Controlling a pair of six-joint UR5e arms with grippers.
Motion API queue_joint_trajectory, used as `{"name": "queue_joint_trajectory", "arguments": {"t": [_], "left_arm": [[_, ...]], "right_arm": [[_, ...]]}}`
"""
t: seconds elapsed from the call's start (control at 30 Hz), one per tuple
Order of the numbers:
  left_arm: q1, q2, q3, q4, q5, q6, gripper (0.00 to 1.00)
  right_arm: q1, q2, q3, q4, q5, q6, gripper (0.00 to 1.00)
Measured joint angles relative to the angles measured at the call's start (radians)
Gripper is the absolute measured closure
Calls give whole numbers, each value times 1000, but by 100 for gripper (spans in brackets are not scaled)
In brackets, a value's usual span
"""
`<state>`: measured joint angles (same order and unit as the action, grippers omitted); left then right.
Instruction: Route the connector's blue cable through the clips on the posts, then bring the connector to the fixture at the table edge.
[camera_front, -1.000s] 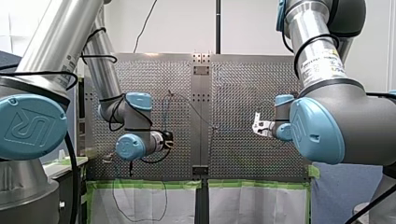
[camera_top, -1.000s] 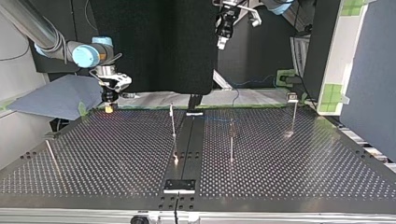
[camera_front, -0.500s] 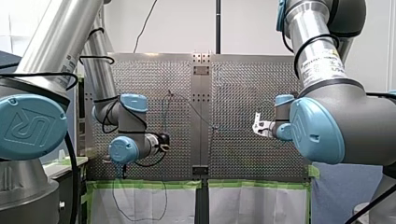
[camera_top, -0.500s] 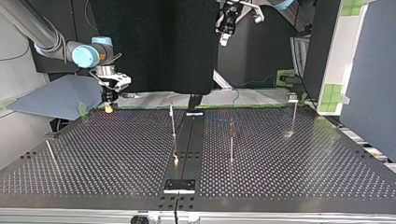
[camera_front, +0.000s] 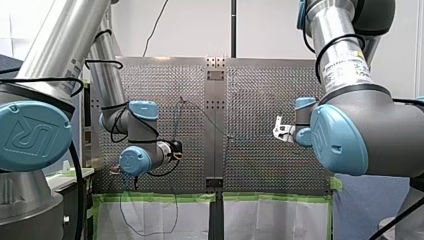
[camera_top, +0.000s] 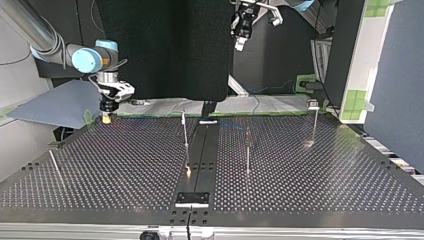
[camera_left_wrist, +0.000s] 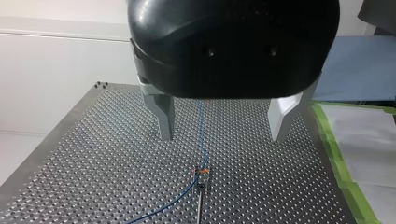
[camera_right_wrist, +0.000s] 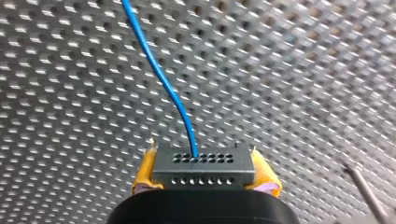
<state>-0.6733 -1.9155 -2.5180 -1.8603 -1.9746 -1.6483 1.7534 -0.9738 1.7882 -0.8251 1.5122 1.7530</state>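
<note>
In the right wrist view a dark grey connector (camera_right_wrist: 203, 170) sits between yellow pads (camera_right_wrist: 145, 172), with my right gripper (camera_right_wrist: 203, 183) shut on it. Its blue cable (camera_right_wrist: 159, 74) runs away over the perforated plate. In the top view my right gripper (camera_top: 106, 118) hangs low over the far left corner of the table. My left gripper (camera_left_wrist: 223, 135) is open and holds nothing. It hovers high above the cable (camera_left_wrist: 201, 126) and a clip post (camera_left_wrist: 201, 173). The same gripper (camera_top: 241, 36) shows near that view's upper edge. Thin posts (camera_top: 185, 129) (camera_top: 248, 150) stand mid-table.
Another post (camera_top: 313, 123) stands at the top view's far right, and a slanted rod (camera_top: 55, 166) at its left. A small black plate (camera_top: 192, 199) sits at the near edge on the centre rail. Green tape (camera_front: 160, 197) lines the table edge by the arms.
My right gripper has shifted with the connector toward the top view's left. My left arm's wrist has swung a little to the front view's right and its gripper has risen slightly.
</note>
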Motion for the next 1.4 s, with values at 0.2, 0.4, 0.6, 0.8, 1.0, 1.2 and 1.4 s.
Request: {"name": "queue_joint_trajectory", "arguments": {"t": [0.2,0.4,0.6,0.8,1.0,1.2,1.4], "left_arm": [[0,0,0,-12,-2,1,0],[1,0,0,-20,-2,2,0],[1,0,0,-23,-2,2,0],[1,0,1,-29,-2,6,0],[1,0,8,-43,-2,8,0],[1,0,9,-51,-2,9,0],[1,0,9,-56,-2,9,0]], "right_arm": [[-2,-56,0,0,38,55,100],[-13,-107,-2,1,43,78,100],[-30,-164,-24,40,47,76,100],[-50,-213,-58,87,60,54,100],[-68,-263,-83,138,104,7,100],[-79,-283,-86,188,140,-32,100],[-80,-282,-84,241,156,-56,100]]}}
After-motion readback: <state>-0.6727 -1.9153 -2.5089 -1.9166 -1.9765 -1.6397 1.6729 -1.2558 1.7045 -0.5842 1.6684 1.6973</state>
